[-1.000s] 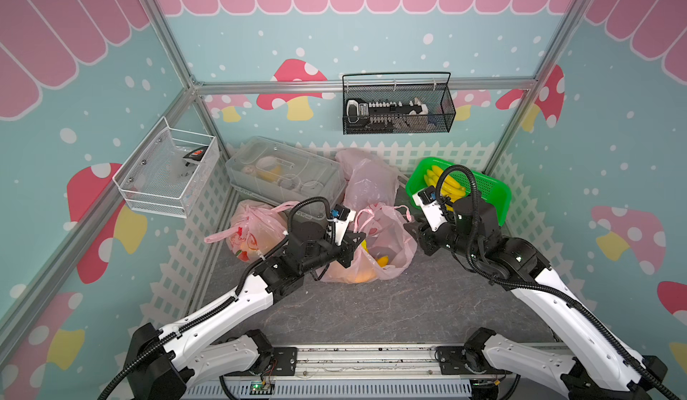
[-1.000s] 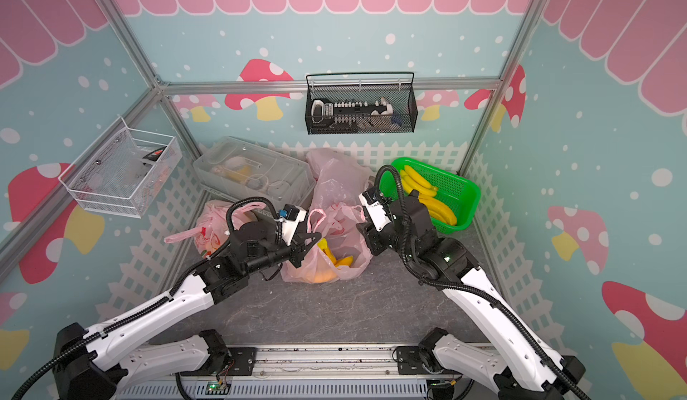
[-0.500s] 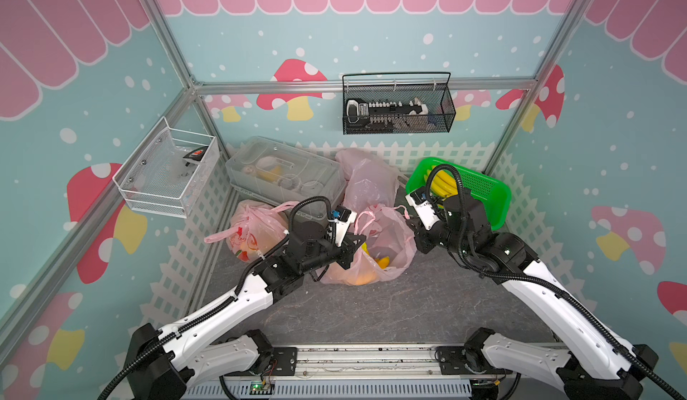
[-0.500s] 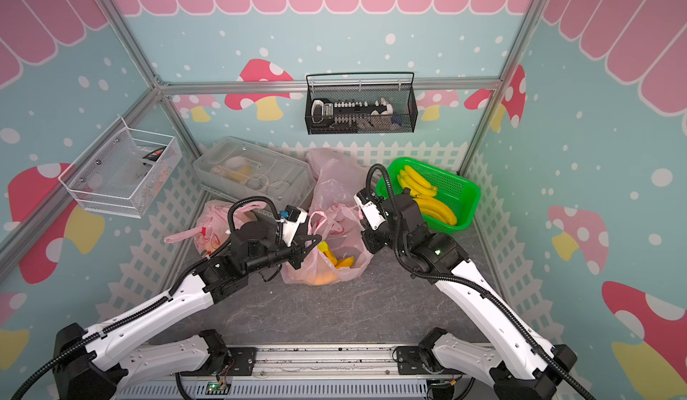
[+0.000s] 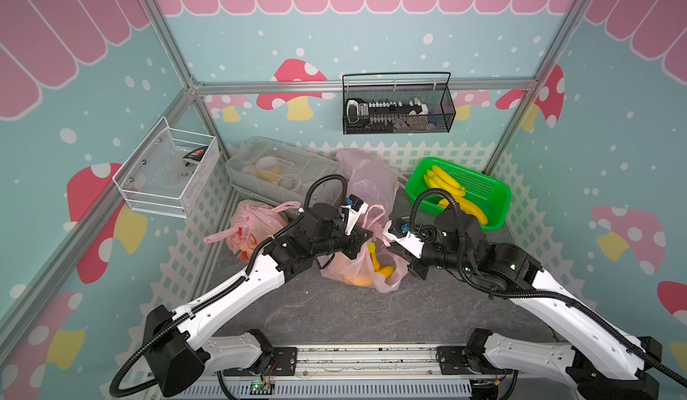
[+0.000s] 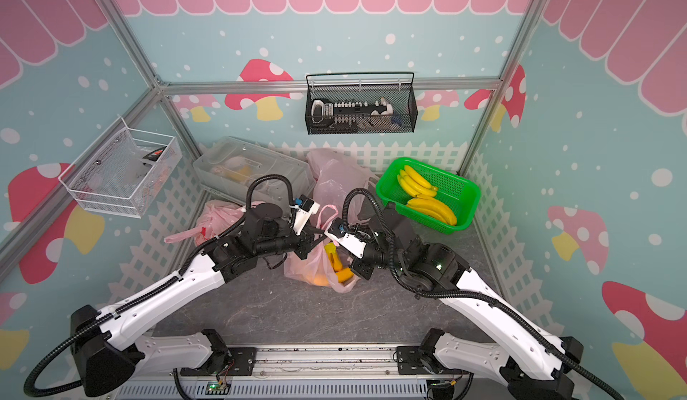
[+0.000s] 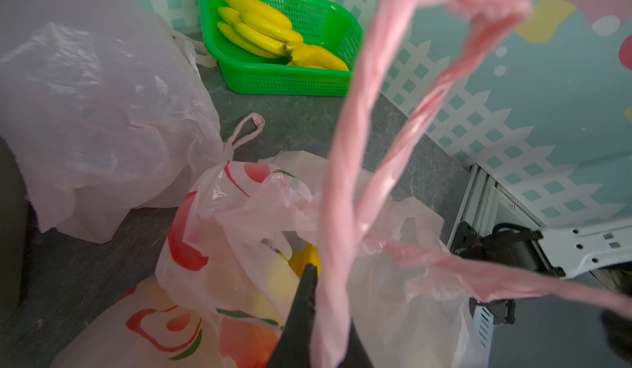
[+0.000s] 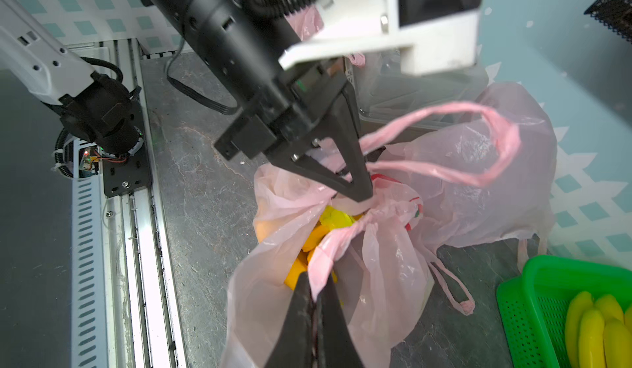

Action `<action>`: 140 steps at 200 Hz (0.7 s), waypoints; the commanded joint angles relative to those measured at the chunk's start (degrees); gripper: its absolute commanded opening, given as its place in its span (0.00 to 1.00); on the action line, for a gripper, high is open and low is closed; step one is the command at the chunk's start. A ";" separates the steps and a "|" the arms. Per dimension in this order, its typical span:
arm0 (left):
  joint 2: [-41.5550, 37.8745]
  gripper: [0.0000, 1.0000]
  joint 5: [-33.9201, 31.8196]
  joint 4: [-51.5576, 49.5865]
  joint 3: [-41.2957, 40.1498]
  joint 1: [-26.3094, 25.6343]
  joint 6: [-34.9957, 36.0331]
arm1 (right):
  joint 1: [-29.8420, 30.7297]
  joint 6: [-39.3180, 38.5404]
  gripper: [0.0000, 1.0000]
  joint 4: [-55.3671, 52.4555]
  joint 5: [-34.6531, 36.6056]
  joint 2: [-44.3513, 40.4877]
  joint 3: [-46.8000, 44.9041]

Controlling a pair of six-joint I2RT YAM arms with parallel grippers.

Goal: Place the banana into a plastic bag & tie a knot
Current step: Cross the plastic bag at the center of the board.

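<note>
in both top views the yellow banana point(image 5: 373, 258) already lies inside the pink translucent plastic bag point(image 5: 345, 271) on the grey counter point(image 5: 334, 312), so we judge the knot-tying is in hand.

left wrist view: the left claw point(image 7: 318, 315) pinches one twisted handle loop point(image 7: 355, 109).

right wrist view: the right claw point(image 8: 316, 287) is clamped on the other gathered handle point(image 8: 338, 246). next we'd cross the handles. spare bananas point(image 8: 595, 328) fill the green plastic basket point(image 8: 513, 298).

Pink bag point(image 5: 340, 270), yellow banana point(image 5: 373, 257), green basket point(image 5: 483, 190)
</note>
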 commanded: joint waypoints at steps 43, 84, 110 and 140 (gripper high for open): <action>2.50 0.00 7.45 -3.82 2.41 -5.84 8.06 | 0.58 -2.09 0.00 4.00 2.84 2.36 0.40; -0.58 0.11 4.19 -1.19 -0.72 -5.84 8.65 | 0.59 -1.63 0.00 4.92 1.55 1.97 -2.30; -2.84 0.20 3.27 5.40 -4.76 -5.49 8.30 | 0.58 -1.25 0.00 4.74 -0.15 2.19 -2.50; -3.84 0.28 5.43 13.23 -9.08 -5.61 8.64 | 0.60 -0.77 0.00 4.91 -0.97 2.54 -2.50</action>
